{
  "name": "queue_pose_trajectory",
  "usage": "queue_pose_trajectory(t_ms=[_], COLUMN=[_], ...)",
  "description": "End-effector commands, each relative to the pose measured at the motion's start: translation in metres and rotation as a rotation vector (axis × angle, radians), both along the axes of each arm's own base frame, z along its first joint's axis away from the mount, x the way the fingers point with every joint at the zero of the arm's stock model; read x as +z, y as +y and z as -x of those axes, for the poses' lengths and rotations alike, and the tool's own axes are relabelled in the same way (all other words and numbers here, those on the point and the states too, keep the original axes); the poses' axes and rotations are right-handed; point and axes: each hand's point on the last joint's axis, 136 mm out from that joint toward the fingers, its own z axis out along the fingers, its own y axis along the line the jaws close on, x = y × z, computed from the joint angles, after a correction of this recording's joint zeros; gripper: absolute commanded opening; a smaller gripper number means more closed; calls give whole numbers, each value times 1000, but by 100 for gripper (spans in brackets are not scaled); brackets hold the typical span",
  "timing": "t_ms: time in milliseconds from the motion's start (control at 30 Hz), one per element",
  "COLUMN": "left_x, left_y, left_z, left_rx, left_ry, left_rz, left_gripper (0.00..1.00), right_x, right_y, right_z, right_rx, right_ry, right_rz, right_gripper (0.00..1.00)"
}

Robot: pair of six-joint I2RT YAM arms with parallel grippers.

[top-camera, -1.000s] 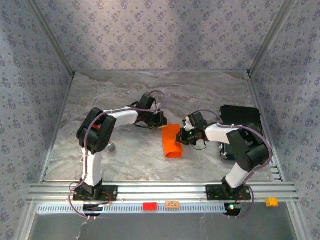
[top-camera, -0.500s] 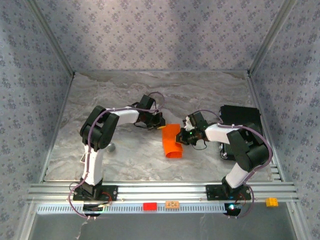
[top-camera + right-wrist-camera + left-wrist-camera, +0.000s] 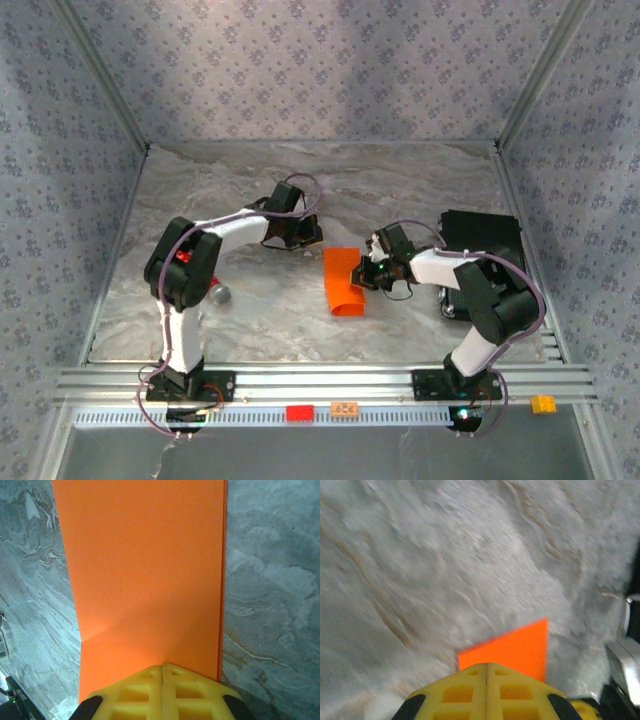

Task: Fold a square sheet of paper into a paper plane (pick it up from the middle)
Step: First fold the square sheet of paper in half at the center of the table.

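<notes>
The square sheet of paper [image 3: 343,283] is bright orange and lies folded double as a long rectangle on the marble table, its near end curling up. In the right wrist view the sheet [image 3: 145,570] shows a doubled right edge and a small kink on its left edge. My right gripper [image 3: 363,272] is shut, its yellow tips [image 3: 162,665] over the sheet's right side and the paper between them. My left gripper [image 3: 306,238] is shut and empty, a little left of the sheet's far corner [image 3: 517,647]. The paper plane is out of view.
A black box [image 3: 482,248] stands behind the right arm. A red cylinder with a grey tip [image 3: 218,293] lies by the left arm. On the front rail sit a red block [image 3: 299,412], an orange tag [image 3: 345,408] and a yellow block [image 3: 543,403]. Patterned walls enclose the table.
My left gripper has drawn back to the left and away from the sheet's far corner, which it was touching. The right gripper and the sheet have stayed put.
</notes>
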Motion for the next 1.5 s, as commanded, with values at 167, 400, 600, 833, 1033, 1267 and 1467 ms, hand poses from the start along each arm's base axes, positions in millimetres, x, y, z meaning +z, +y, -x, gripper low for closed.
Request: queue_pose_trajectory(t_ms=[167,400,600,833,1033,1267,1467], left_x=[15,-10,-42,-72,-56,-1,-4], left_y=[-41,-43,-29,7,2,-31,-44], left_z=[88,119,132,146,141,133,144], left_rx=[-197,-218,-214,-225,-221,-216,-258], left_ry=[85,168,212,204,142,114,169], left_rz=[135,142,71,-102,-66,135,206], left_gripper=[3,3,4,4,3,4,5], right_x=[-35,-36,-37,-38,-39,-36,-36], right_y=[-31,-34,-34,-37,-38,-40,-40], right_z=[29,31,31,32,31,30,30], right_rx=[-43,-47,-48,-53,-56,-74,-73], right_ry=[115,117,119,121,123,112,111], right_rz=[157,160,160,167,165,168,164], right_gripper=[0,0,0,0,0,0,0])
